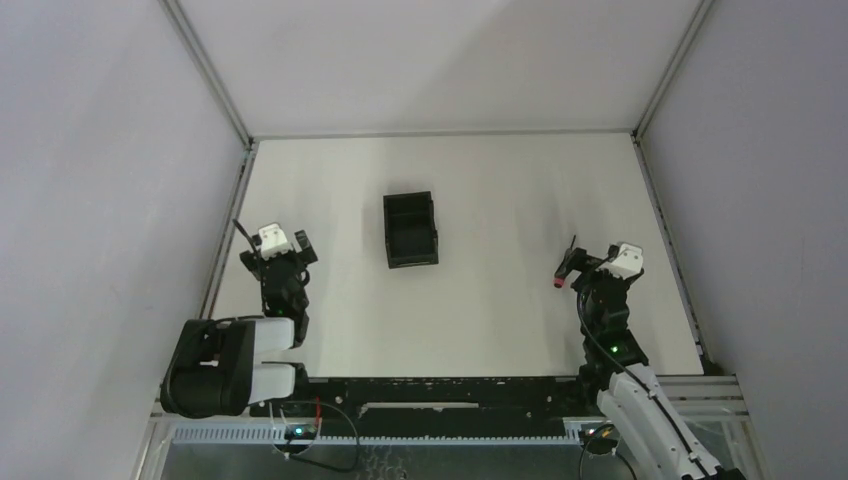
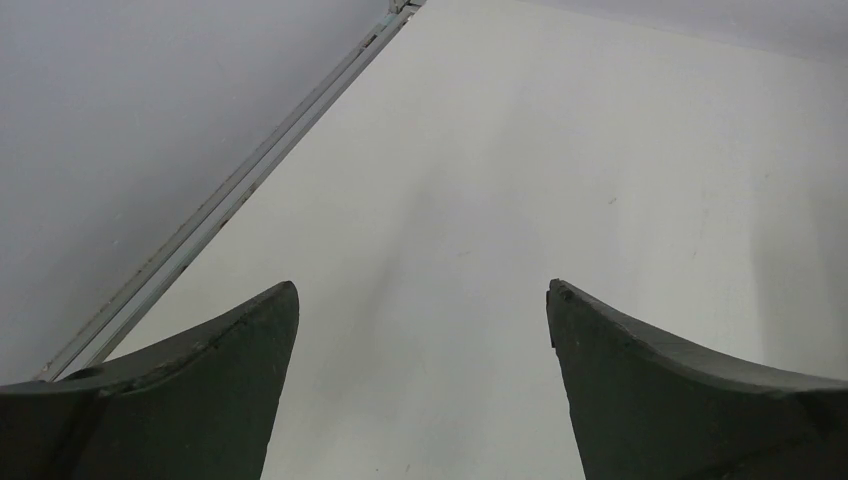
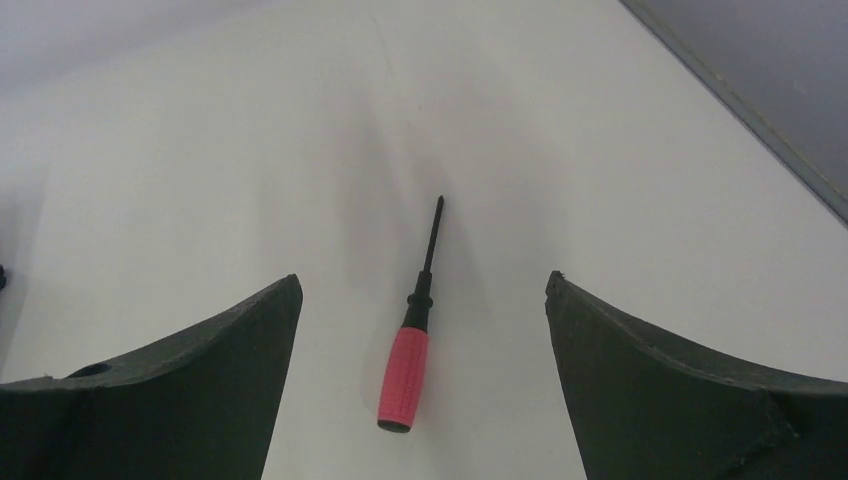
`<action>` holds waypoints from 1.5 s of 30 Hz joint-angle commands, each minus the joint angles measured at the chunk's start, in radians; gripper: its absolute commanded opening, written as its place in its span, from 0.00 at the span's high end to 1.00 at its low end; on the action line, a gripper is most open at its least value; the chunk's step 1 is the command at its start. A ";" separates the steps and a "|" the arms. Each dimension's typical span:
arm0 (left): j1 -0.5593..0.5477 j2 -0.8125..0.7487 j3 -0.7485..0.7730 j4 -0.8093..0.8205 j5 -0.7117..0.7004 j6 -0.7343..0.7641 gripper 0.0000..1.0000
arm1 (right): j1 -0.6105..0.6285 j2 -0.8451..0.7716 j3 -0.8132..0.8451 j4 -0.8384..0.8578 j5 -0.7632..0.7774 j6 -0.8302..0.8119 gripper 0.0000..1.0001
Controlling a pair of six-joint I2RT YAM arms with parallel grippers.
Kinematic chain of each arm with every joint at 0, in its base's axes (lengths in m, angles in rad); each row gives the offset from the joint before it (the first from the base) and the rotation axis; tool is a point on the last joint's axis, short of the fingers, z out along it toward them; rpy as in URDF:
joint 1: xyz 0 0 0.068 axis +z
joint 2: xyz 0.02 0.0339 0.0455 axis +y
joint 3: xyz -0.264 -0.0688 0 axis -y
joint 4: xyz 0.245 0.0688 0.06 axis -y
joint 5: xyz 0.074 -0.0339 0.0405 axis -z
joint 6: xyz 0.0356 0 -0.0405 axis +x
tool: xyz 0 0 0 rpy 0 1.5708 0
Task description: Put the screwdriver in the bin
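Observation:
The screwdriver (image 3: 405, 370), with a red handle and a thin dark shaft, lies on the white table between the open fingers of my right gripper (image 3: 422, 288). Its tip points away from me. The fingers do not touch it. In the top view the screwdriver (image 1: 558, 281) shows at my right gripper (image 1: 580, 266), at the table's right side. The black bin (image 1: 410, 230) stands open-topped with an inner divider near the middle of the table, well left of the screwdriver. My left gripper (image 1: 285, 258) is open and empty at the left, and only bare table lies between its fingers (image 2: 240, 380).
Grey walls enclose the table on the left, back and right. A metal rail (image 2: 230, 195) runs along the left edge close to my left gripper. The right table edge (image 3: 740, 100) lies beyond the screwdriver.

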 commanded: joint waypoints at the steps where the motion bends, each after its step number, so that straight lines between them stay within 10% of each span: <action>1: 0.006 -0.008 0.049 0.019 0.013 -0.001 0.02 | -0.022 0.044 0.121 0.003 0.063 0.098 0.00; 14: 0.006 -0.008 0.048 0.019 0.013 -0.001 0.02 | -0.198 0.688 0.865 -0.753 -0.226 0.146 0.10; 25: 0.006 -0.008 0.050 0.019 0.013 -0.001 0.02 | -0.252 1.155 0.905 -0.797 -0.409 0.103 0.35; 30: 0.006 -0.008 0.050 0.019 0.013 -0.001 0.02 | -0.251 1.282 0.903 -0.768 -0.414 0.090 0.50; 35: 0.006 -0.008 0.049 0.019 0.012 0.000 0.02 | -0.251 1.333 0.936 -0.803 -0.406 0.064 0.98; 45: 0.006 -0.008 0.050 0.019 0.013 -0.001 0.02 | -0.197 1.308 1.530 -1.423 -0.391 -0.027 1.00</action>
